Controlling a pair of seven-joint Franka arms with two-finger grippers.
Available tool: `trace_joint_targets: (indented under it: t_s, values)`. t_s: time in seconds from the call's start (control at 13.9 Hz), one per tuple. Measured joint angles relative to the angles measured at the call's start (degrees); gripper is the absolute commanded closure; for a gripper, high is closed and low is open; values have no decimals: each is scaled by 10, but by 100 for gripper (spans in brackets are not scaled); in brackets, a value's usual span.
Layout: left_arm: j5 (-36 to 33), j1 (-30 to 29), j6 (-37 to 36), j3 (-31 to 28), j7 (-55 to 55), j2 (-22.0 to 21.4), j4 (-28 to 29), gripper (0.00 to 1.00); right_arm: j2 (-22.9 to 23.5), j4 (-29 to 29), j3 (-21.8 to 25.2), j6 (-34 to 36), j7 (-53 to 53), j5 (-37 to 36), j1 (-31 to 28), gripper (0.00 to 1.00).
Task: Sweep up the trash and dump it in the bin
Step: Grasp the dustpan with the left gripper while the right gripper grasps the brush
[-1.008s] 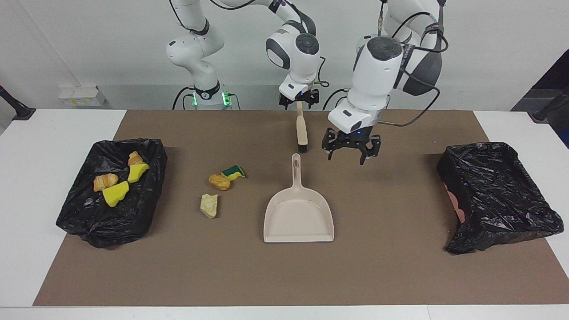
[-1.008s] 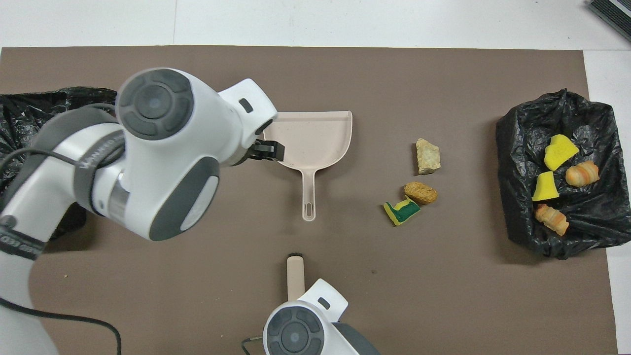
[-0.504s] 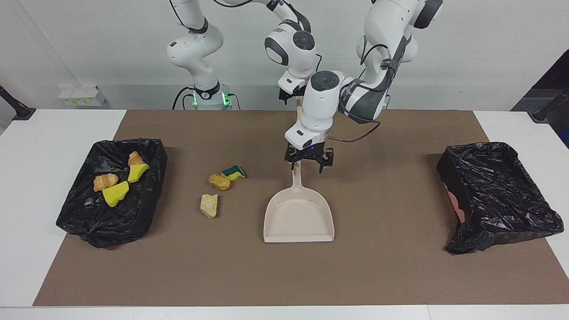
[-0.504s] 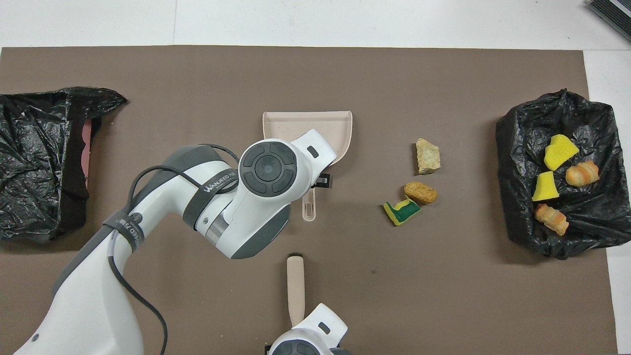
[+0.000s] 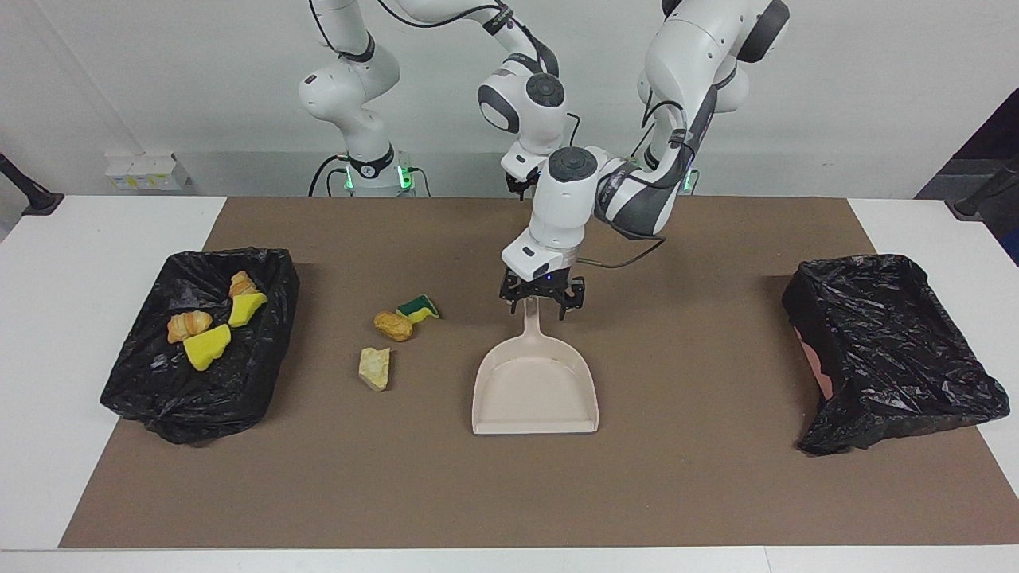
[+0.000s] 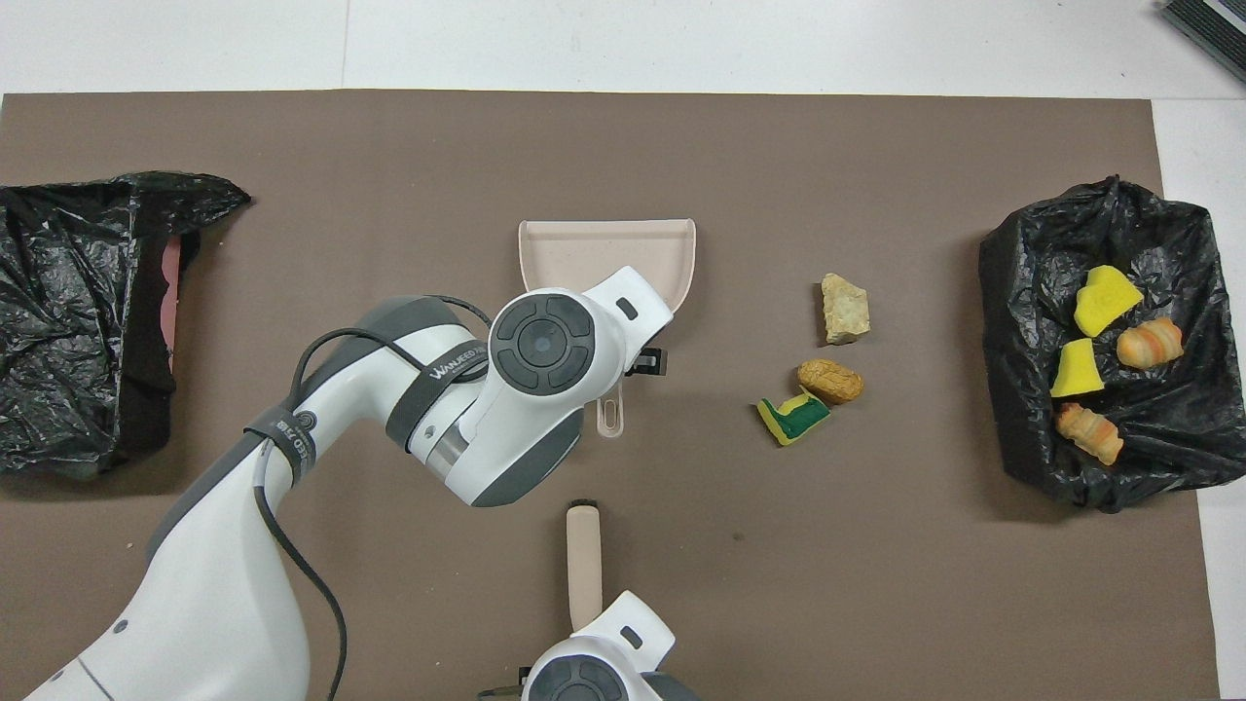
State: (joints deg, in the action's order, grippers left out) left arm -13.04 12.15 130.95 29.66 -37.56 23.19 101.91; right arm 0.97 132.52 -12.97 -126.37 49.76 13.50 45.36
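Brown mat (image 5: 700, 477): matt, paper- or card-like, faintly grainy.
Tabletop (image 5: 48, 334): white, smooth.
Dustpan (image 5: 535, 394): beige plastic, smooth, dull sheen.
Brush handle (image 6: 583, 555): same beige plastic, matt.
Bin liners, at 9 o'clock (image 5: 263, 350) and 3 o'clock (image 5: 892, 342) of the dustpan in the facing view: black plastic film, crinkled, glossy.
Sponge pieces (image 5: 207, 347): yellow foam, porous, matt.
Green-and-yellow sponge (image 5: 419, 308): foam with a rougher green scouring face.
Bread-like lumps (image 5: 393, 325): golden-brown, slightly shiny.
Pale chunk (image 5: 374, 368): beige, rough, matt.
Arm shells (image 6: 389, 389): white and grey plastic, glossy.

Left tool (image 5: 541, 298) lowered, spread; right tool (image 5: 521, 185) lowered, closing.
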Motion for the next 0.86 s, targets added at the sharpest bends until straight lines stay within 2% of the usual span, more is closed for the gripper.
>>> trace_joint_targets:
  t_s: [0.14,0.22,0.29,0.36,0.43,0.65,0.86]
  values:
    - [-1,1,1,0,-1,5,1,0,1,-1,0,0,0,0,2,55]
    - [-2,1,1,0,-1,6,2,1,1,-2,0,1,1,0,4,64]
    - [-2,1,1,0,-1,8,5,27,1,-3,0,2,1,0,5,92]
    - [-2,1,1,1,-1,8,9,40,1,-4,0,3,1,0,6,100]
    - [-2,2,1,5,-1,9,16,56,1,-4,0,3,1,0,7,100]
    - [-3,2,1,12,-1,9,22,92,0,-6,3,13,1,0,5,100]
    - [-4,-1,2,11,0,7,15,98,-27,-17,6,92,-3,0,-31,100]
